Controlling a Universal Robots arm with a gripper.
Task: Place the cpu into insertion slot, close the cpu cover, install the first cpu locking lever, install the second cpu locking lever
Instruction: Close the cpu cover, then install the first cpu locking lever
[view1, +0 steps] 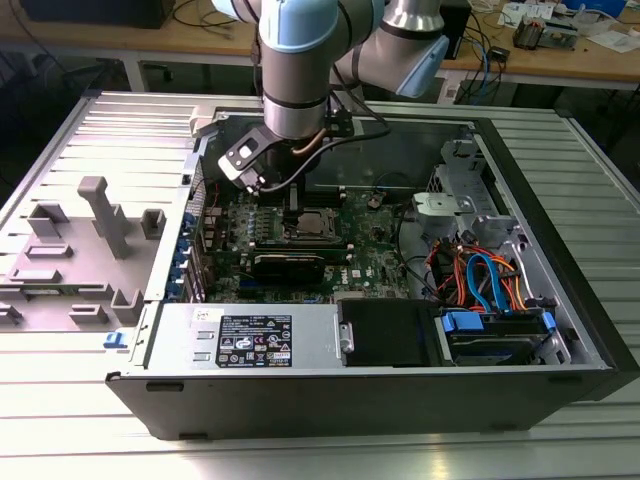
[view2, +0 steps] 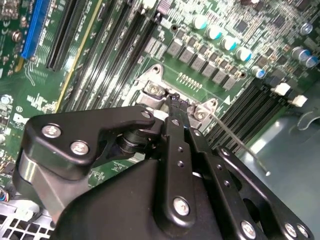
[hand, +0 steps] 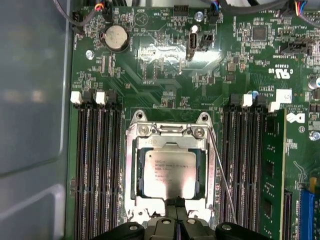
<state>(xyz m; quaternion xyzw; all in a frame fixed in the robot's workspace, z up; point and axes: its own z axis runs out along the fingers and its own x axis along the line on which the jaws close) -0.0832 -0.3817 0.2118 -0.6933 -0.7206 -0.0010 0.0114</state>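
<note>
Here cpu (hand: 167, 172) seated under cpu cover (hand: 131, 170); gripper (hand: 175, 204) at its edge.

Your cpu (view1: 315, 226) is dull silver-grey square metal, its cpu cover (hand: 131, 165) bright silver, the circuit board (hand: 150, 75) green; blue and orange cables (view1: 480, 280) at its four o'clock in the exterior view.

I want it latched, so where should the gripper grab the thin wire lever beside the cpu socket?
Probably take the lever near its free end, from above, pinching across the rod: it's thin, straight, and slants out over the memory slots.
</note>
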